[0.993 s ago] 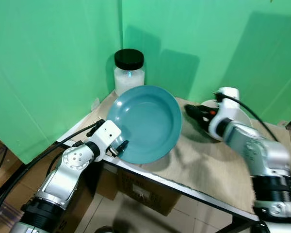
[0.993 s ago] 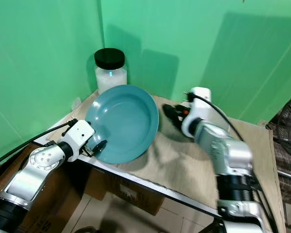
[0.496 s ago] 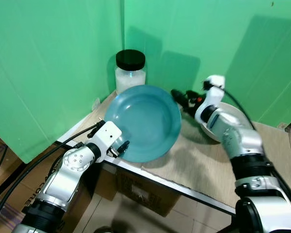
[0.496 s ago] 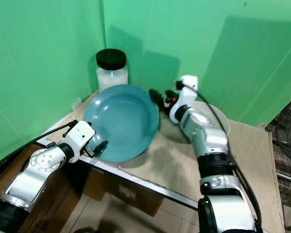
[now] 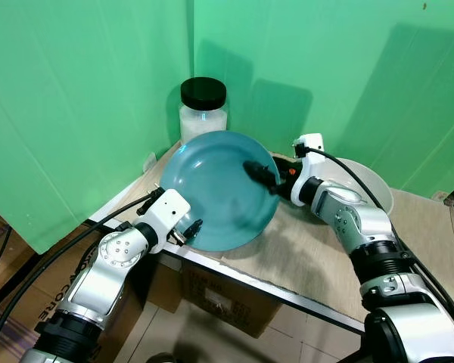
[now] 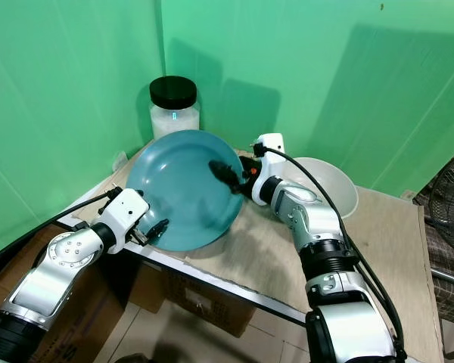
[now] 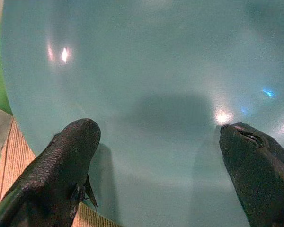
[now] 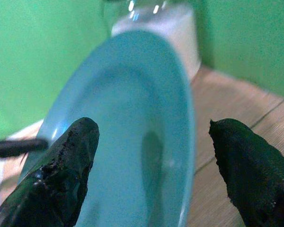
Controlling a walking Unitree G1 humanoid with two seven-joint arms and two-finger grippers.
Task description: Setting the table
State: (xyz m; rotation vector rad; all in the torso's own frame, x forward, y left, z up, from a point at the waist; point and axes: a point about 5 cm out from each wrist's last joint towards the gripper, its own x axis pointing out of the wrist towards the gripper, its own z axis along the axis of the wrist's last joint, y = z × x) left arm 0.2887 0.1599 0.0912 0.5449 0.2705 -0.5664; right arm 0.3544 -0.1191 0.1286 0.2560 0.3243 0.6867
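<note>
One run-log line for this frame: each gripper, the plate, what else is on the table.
left gripper: open, at teal plate's near rim | right gripper: open, straddling right rim | teal plate: tilted up | white bowl, black-lidded jar: on table

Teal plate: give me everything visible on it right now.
The teal plate is round, glossy and deep-dished with a raised rim, like glazed ceramic or melamine, and holds nothing. It is tilted, its far rim lifted toward the jar, its near edge at the table's front edge. The left end effector is at that near rim, fingers spread open in the left wrist view. The right end effector reaches in over the far right rim, open, one finger each side of the rim in the right wrist view; contact is unclear.
</note>
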